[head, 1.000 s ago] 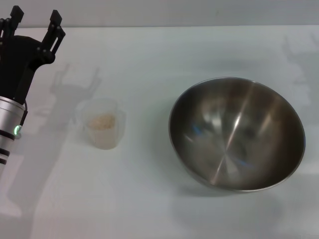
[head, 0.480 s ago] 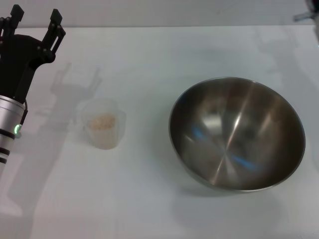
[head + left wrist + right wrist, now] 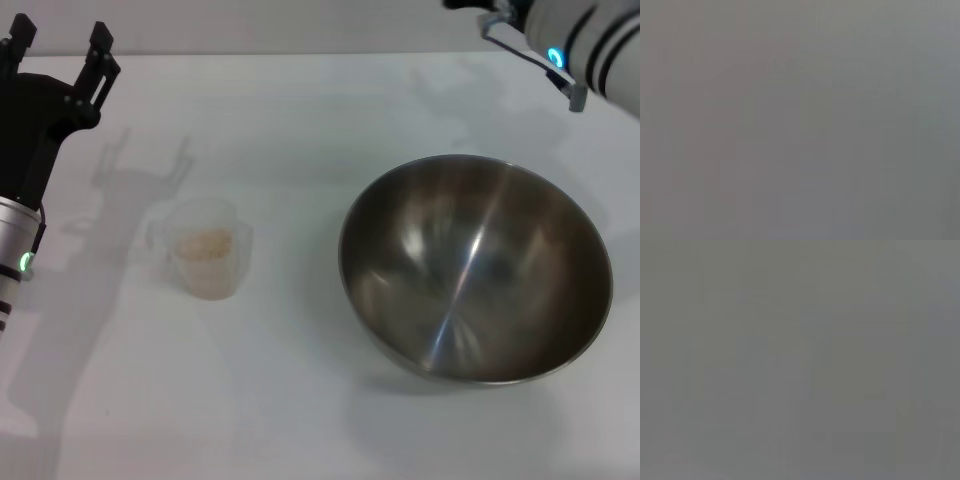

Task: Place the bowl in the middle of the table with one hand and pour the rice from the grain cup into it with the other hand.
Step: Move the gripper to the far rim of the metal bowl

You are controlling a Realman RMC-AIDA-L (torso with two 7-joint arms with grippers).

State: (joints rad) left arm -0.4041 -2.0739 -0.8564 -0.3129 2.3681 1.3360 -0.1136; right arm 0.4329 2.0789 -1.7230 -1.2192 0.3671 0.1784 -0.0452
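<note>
Sitting nearest the viewer, the bowl is resting upright on the surface, mouth facing up, round and so without a long axis; it is lying below and short of the right arm, well apart from it, and off to the right side rather than mid-surface.

Standing upright between the bowl and the left tool, the grain cup is holding the rice as a pale heap inside; its long axis is running vertical, mouth up. The cup is sitting on the near side of the left tool's fingertips, toward the bowl, not touching either.

Hanging at the far left, the left tool is showing its two fingers spread apart and gripping nothing.

Changing since a second ago: the right arm is entering at the far right corner, just showing there in the later of the earlier head views, while the left tool is shifting slightly outward. The right tool's fingers are out of view. Judging by this, the bowl placement is only beginning; pouring is not yet started.

Both wrist views are showing only flat grey.
</note>
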